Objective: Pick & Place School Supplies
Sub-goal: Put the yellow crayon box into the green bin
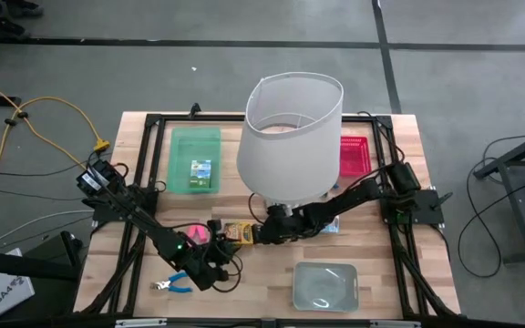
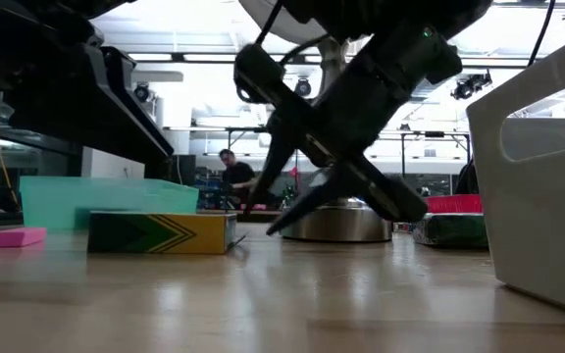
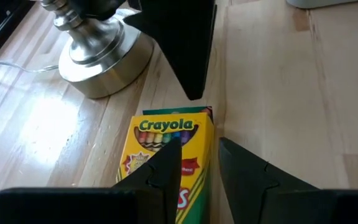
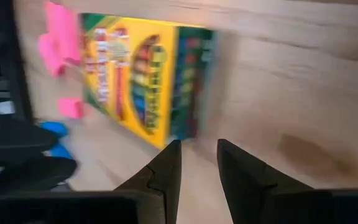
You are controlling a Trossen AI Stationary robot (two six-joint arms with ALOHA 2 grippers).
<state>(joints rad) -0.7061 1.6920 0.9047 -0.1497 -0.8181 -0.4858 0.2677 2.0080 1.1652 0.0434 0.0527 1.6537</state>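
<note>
Two claws: both low over the tabletop near its middle, facing each other across one crayon box.
Crayon box: lies flat on the bare wood just beside the lamp base.
Left claw: fingers slightly parted, hanging over the box's end; holds nothing.
Right claw: fingers slightly parted, pointed at the box from the other end, just short of it; holds nothing.
Second box: inside the green tray.
Pink erasers: on the wood just beside the crayon box, on the left arm's side.
Pliers: blue-handled, near the front edge, by the left arm.
Other trays: red tray behind the lamp, clear tray near the front.
</note>
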